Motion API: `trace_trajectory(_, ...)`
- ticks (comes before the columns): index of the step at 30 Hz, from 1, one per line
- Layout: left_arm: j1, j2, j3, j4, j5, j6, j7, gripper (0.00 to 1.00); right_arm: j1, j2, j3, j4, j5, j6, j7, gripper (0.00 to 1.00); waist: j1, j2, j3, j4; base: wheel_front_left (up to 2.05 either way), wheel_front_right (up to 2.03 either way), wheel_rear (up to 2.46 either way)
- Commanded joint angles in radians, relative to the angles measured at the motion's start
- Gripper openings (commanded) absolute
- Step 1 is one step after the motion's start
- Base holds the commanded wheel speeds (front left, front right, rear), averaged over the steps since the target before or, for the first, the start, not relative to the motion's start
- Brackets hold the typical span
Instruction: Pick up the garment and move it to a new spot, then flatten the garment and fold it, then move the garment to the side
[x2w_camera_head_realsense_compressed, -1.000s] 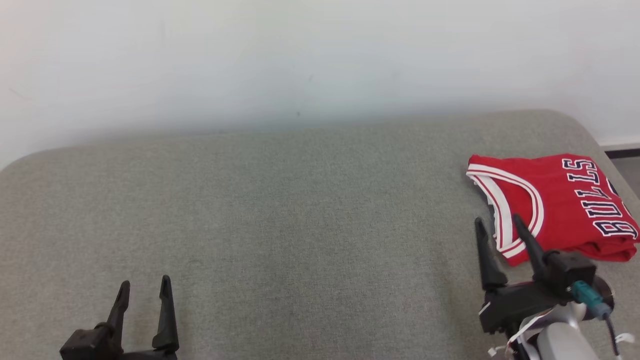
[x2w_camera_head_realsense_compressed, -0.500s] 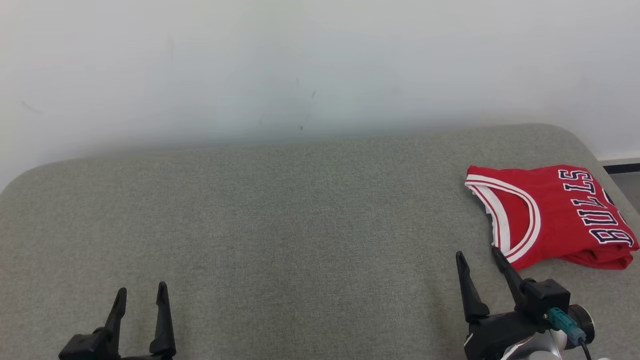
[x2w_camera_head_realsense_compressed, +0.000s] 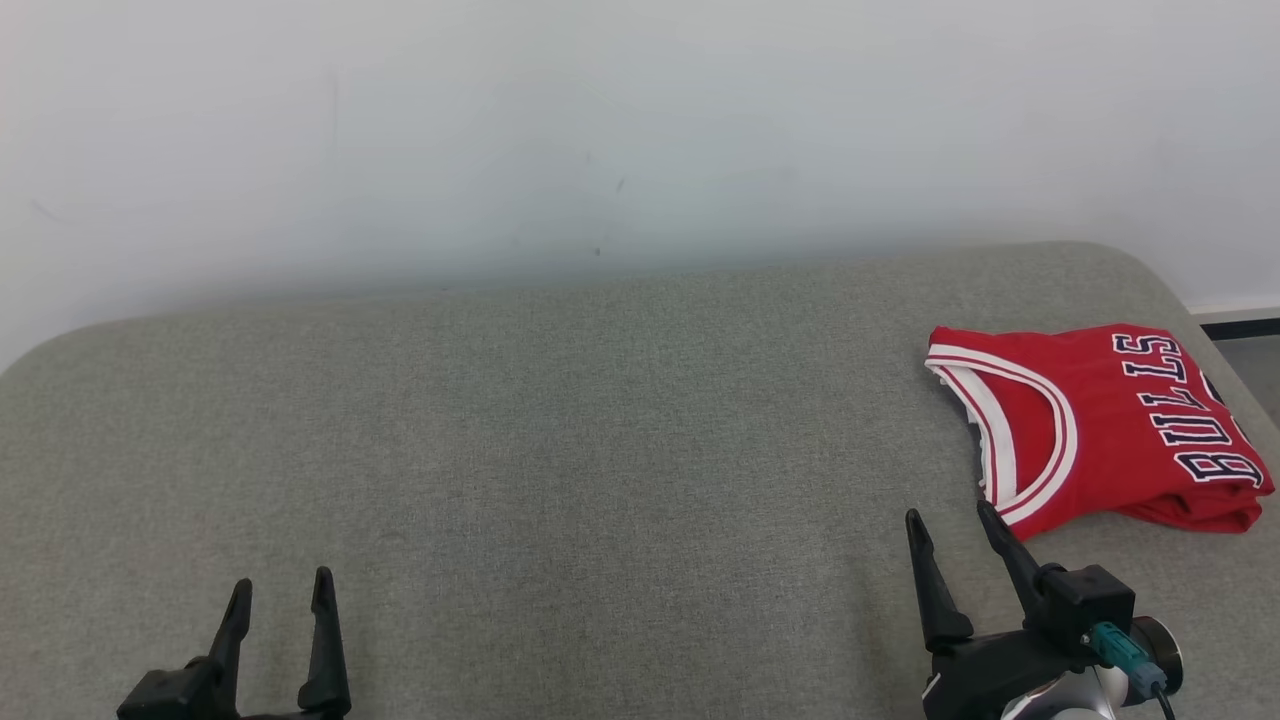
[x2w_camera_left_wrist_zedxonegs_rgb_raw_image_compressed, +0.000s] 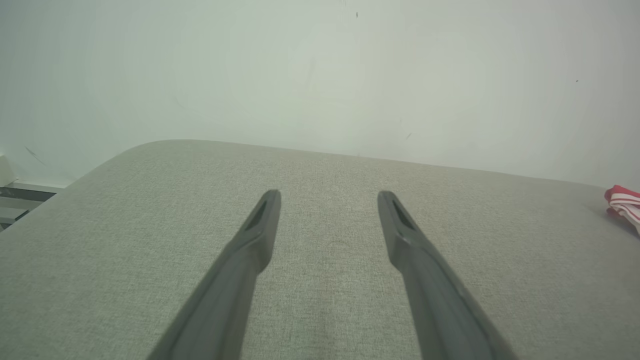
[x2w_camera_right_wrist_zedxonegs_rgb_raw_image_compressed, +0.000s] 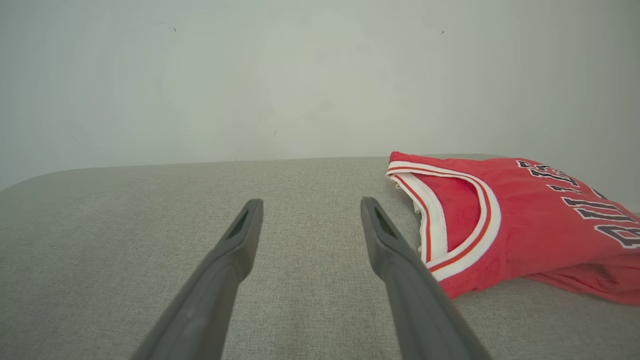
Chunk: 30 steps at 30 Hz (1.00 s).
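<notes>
In the head view, the garment (x2w_camera_head_realsense_compressed: 1100, 430), a red jersey with white-and-red trim and dark "BULLS" lettering, lies folded at the far right of the grey fabric-covered desk (x2w_camera_head_realsense_compressed: 600, 450), close to its right edge, with a pale wall (x2w_camera_head_realsense_compressed: 600, 130) behind. The right gripper (x2w_camera_head_realsense_compressed: 948, 510) sits at the lower right with its two dark fingers spread apart and nothing between them; its outer fingertip reaches the jersey's near corner in this view, though whether it touches the cloth cannot be told. The left gripper (x2w_camera_head_realsense_compressed: 282, 585) sits at the lower left, likewise open and empty, well apart from the jersey. In the left wrist view, the left gripper (x2w_camera_left_wrist_zedxonegs_rgb_raw_image_compressed: 328, 195) has its fingers parted over bare grey fabric, and a small bit of the jersey's striped trim (x2w_camera_left_wrist_zedxonegs_rgb_raw_image_compressed: 625, 202) shows at the far right edge. In the right wrist view, the right gripper (x2w_camera_right_wrist_zedxonegs_rgb_raw_image_compressed: 311, 201) is open over the desk, holding nothing, with the garment (x2w_camera_right_wrist_zedxonegs_rgb_raw_image_compressed: 525, 220) lying just beside its right finger, neckline trim nearest and lettering farther right.
</notes>
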Motion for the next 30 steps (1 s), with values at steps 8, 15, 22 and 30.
trace_trajectory(8,-0.011,0.001,0.005,0.015,-0.011,-0.005,0.0,1.0,0.012,0.006,0.004,0.005,0.0,-0.003,-0.004,1.0,0.0,0.0,0.005,-0.001,0.0,0.0,0.0)
trace_trajectory(15,-0.009,0.001,0.005,0.015,-0.006,-0.007,0.0,1.0,0.014,0.009,0.005,0.006,0.0,-0.003,-0.004,1.0,0.0,0.0,0.007,-0.002,0.0,0.0,0.0)
trace_trajectory(22,-0.008,0.001,0.005,0.009,-0.01,-0.003,0.0,1.0,0.01,0.011,0.008,0.004,-0.003,-0.003,-0.004,1.0,0.0,0.0,0.008,-0.003,0.0,0.0,0.0)
trace_trajectory(30,0.006,-0.007,0.01,0.057,-0.052,-0.009,0.021,0.0,0.03,0.011,-0.005,0.037,0.045,0.0,0.023,0.0,0.0001,0.0,0.008,-0.002,0.0,0.0,0.0)
